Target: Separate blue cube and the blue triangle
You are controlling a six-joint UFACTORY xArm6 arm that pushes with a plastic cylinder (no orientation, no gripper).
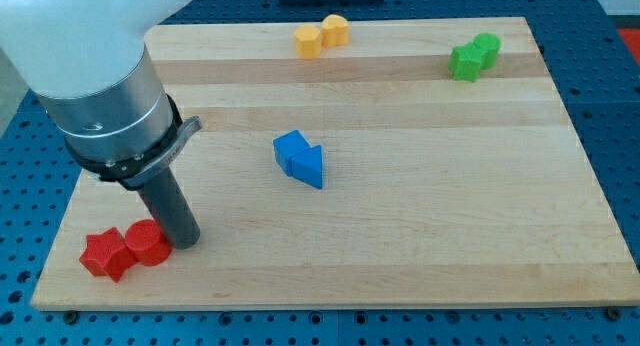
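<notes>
A blue cube (290, 148) and a blue triangle (309, 167) lie touching each other near the middle of the wooden board (420, 216), the triangle to the cube's lower right. My tip (184, 240) rests on the board at the lower left, far left and below the blue pair. It stands right beside a red cylinder (147, 243).
A red star-shaped block (105, 253) touches the red cylinder on its left. Two yellow blocks (321, 35) sit at the top edge. Two green blocks (474, 56) sit at the top right. The arm's large body (95, 76) covers the upper left corner.
</notes>
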